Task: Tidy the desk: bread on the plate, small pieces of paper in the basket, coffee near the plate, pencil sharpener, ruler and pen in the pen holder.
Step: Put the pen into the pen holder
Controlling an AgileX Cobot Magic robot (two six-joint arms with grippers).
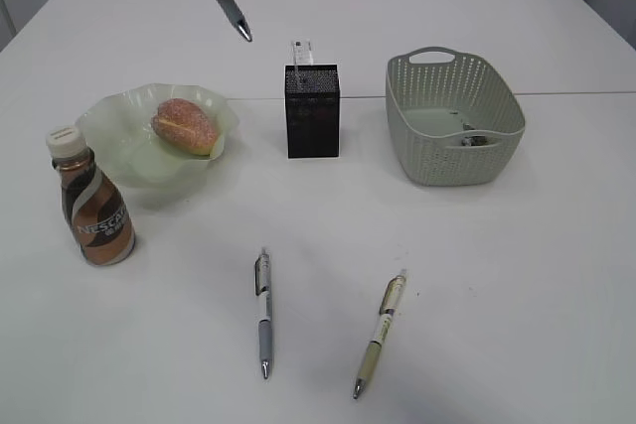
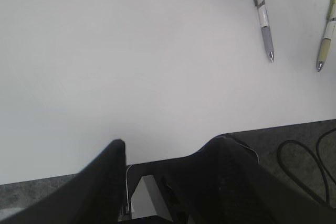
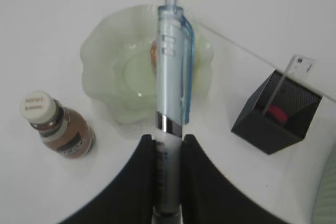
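Open tabletop (image 1: 447, 275) lies right of the two loose pens (image 1: 263, 313); the right gripper (image 3: 168, 150) clamps a blue pen (image 3: 170, 77) left of the pen holder (image 1: 312, 111); the left gripper (image 2: 163, 156) gapes empty.

Looks like an office or lab meeting room set up for robot recording. Large plain white desk (image 1: 497, 275), made of two tops joined by a seam, pale walls or cabinet panels behind it. Office items on it: black mesh pen holder (image 1: 313, 111), two pens (image 1: 263, 313), grey-green plastic basket (image 1: 453, 117). Grey carpet-like floor with a loose black cable (image 2: 307, 161) past the desk edge.
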